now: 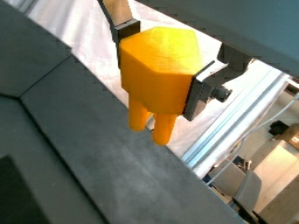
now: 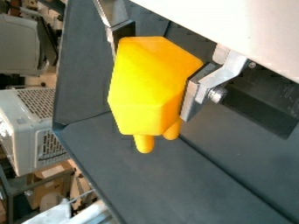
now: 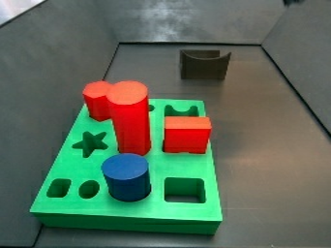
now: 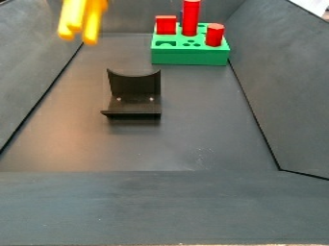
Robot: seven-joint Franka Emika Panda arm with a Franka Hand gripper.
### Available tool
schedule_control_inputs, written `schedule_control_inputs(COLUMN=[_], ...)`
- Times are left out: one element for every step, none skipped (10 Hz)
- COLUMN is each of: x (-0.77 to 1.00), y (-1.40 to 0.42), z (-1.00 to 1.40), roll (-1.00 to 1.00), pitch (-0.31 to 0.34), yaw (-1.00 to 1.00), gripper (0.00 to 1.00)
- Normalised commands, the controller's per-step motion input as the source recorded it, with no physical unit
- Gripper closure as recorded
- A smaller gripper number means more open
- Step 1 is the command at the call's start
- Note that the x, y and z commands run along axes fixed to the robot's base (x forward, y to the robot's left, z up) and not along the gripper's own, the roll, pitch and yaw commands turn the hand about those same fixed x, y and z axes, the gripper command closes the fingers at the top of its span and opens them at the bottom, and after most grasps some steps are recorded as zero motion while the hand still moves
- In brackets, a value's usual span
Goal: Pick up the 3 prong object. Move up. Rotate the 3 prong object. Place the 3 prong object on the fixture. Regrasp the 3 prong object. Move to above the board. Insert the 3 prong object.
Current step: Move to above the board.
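Observation:
The 3 prong object (image 1: pixel 158 70) is a yellow-orange block, and my gripper (image 1: pixel 163 65) is shut on it, the dark pads (image 1: pixel 201 92) pressing its two sides. Its prongs point away from the wrist, towards the dark floor. Both wrist views show the grip, with the gripper (image 2: pixel 156 66) around the block (image 2: pixel 146 83). In a side view the 3 prong object (image 4: pixel 80 17) hangs high in the air, left of and above the fixture (image 4: pixel 133 93), prongs down; the gripper itself is cut off there. The fixture (image 3: pixel 203 63) stands bare on the floor. The green board (image 3: pixel 130 218) lies apart from it.
On the board (image 4: pixel 190 53) stand a tall red cylinder (image 3: pixel 130 116), a red cube (image 3: pixel 188 134), another red piece (image 3: pixel 97 97) and a blue cylinder (image 3: pixel 126 176). Star, round and square holes stay open. Sloping dark walls (image 4: pixel 38 86) enclose the floor.

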Motion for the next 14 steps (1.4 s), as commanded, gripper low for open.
schedule_control_inputs(x=[0.1, 0.09, 0.07, 0.06, 0.05, 0.04, 0.05, 0.07, 0.07, 0.08, 0.09, 0.09, 0.08, -0.64], y=[0.13, 0.09, 0.05, 0.02, 0.0, -0.01, -0.02, -0.02, -0.03, -0.03, -0.03, -0.03, -0.03, -1.0], z=[1.0, 0.86, 0.68, 0.49, 0.31, 0.14, 0.04, 0.03, 0.03, 0.02, 0.01, 0.01, 0.01, 0.03], roll=[-0.04, -0.03, -0.03, -0.02, -0.02, -0.02, 0.0, 0.0, 0.0, 0.0, 0.0, 0.01, 0.01, -1.0], pitch=[0.251, 0.267, 0.267, 0.254, 0.228, 0.192, 0.141, 0.12, 0.11, 0.09, 0.074, 0.064, 0.054, 0.11], yaw=[0.0, 0.07, 0.12, 0.16, 0.19, 0.22, 0.25, 0.25, 0.24, 0.23, 0.23, 0.22, 0.21, -0.02], gripper=[1.0, 1.0, 1.0, 1.0, 1.0, 1.0, 1.0, 1.0, 1.0, 1.0, 1.0, 1.0, 1.0, 1.0])
